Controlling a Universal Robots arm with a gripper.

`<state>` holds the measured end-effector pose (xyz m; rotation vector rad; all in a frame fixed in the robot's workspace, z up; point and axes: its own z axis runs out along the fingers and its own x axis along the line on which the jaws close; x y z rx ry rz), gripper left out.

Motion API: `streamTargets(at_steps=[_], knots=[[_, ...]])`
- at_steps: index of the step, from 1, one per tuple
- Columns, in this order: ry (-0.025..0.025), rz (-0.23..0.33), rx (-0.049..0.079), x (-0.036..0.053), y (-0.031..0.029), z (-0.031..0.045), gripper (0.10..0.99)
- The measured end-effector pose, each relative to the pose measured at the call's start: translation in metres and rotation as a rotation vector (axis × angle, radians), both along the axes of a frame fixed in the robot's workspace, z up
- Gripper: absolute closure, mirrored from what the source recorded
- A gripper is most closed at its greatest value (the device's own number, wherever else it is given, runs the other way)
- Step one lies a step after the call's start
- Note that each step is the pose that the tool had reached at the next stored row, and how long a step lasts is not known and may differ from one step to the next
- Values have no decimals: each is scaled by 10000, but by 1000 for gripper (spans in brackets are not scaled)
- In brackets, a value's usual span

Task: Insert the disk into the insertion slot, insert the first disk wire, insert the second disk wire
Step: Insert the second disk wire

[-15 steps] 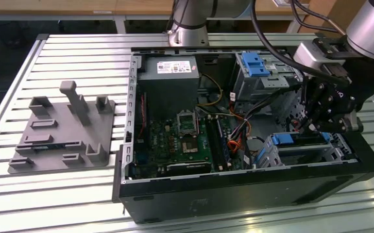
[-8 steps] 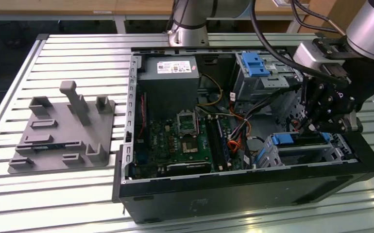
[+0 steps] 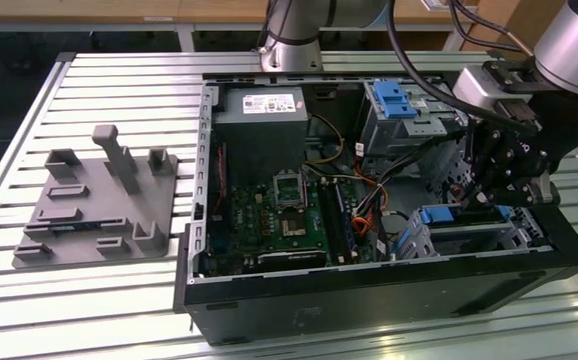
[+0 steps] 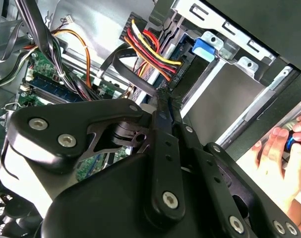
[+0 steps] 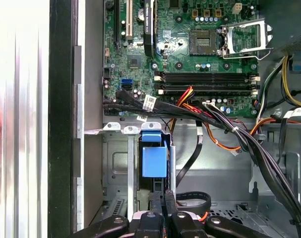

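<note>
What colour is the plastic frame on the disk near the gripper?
Bright blue; the disk shows it best in the first wrist view.

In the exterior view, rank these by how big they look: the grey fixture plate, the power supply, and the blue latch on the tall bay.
1. Grey fixture plate, largest.
2. Power supply.
3. Blue latch, clearly smallest.
The plate lies nearer the camera, so its lead is partly apparent.

an open black computer case (image 3: pixel 369 300) lies on a slatted metal bench (image 3: pixel 109 82). inside it, a green motherboard (image 3: pixel 279 217) with an empty cpu socket (image 5: pixel 242 37) sits below a grey power supply (image 3: pixel 264 112). a taller grey bay carries a blue latch (image 3: pixel 394 97). on the exterior view's left, a grey fixture plate (image 3: pixel 94 202) with upright blocks rests on the bench. orange, red and yellow wires (image 4: pixel 150 47) bundle near the board.
</note>
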<state>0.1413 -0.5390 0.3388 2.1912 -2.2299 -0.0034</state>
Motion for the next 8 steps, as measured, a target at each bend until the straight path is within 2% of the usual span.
streamTargets(at_steps=[8], knots=[[0, 0, 0, 4, 0, -20, 941]])
